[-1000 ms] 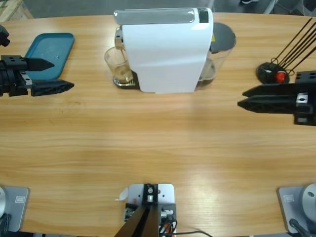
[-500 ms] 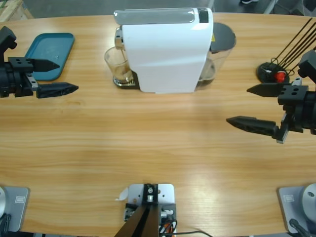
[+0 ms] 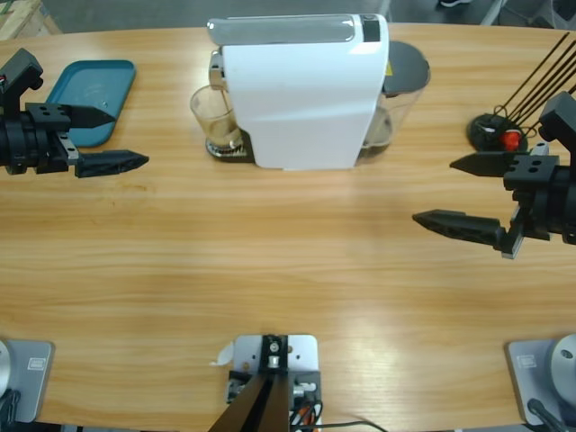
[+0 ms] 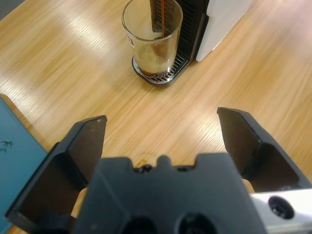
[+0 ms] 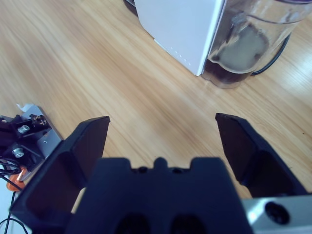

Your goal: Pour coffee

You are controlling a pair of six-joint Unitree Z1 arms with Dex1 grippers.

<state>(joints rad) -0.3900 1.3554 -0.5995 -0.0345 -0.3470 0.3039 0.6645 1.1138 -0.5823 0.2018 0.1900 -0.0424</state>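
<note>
Left wrist view: clear drinking glass (image 4: pixel 152 36) under white boxy coffee machine (image 3: pixel 301 90), thin foamy brown coffee (image 4: pixel 155 54) inside, left gripper (image 4: pixel 163 129) wide open, empty, long wooden table (image 3: pixel 270 252).

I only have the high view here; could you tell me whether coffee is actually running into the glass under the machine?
Observer: Yes. The left wrist view shows a thin dark stream falling into the glass, with a little coffee and tan foam at the bottom.
Operator: Thank you. What is the glass standing on?
Observer: A slotted metal drip grate at the front of the white coffee machine.
Operator: And the clear container behind the machine, is there anything in it?
Observer: The right wrist view shows a clear jug beside the machine with a dark base; its contents I cannot make out.
</note>
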